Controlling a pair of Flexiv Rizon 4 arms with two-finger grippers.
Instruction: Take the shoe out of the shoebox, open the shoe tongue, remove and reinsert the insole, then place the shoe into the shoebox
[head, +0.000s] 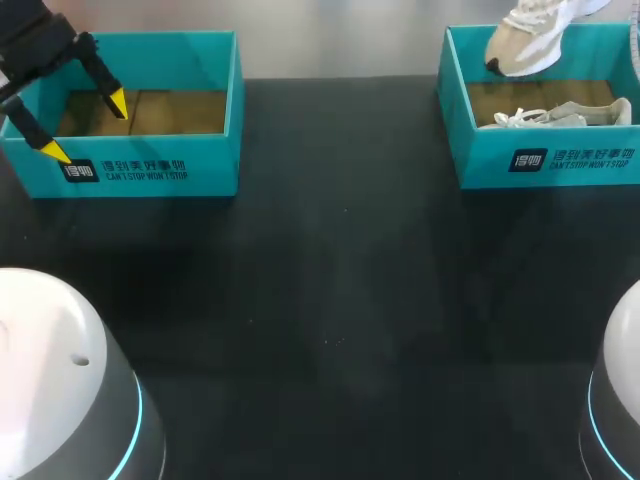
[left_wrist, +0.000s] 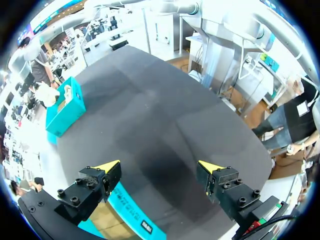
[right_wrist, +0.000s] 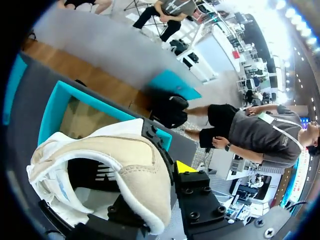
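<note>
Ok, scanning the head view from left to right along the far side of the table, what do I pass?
Left shoebox, with the open left pincer over its left end → bare black table → right shoebox, with a shoe held above it.

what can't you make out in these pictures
lifted shoe: top cut off by the head view's edge
right gripper: one of its fingers hidden by that shoe, right wrist view
insole: front part hidden inside the shoe, all views
second shoe: lower part behind the right shoebox front wall, head view
</note>
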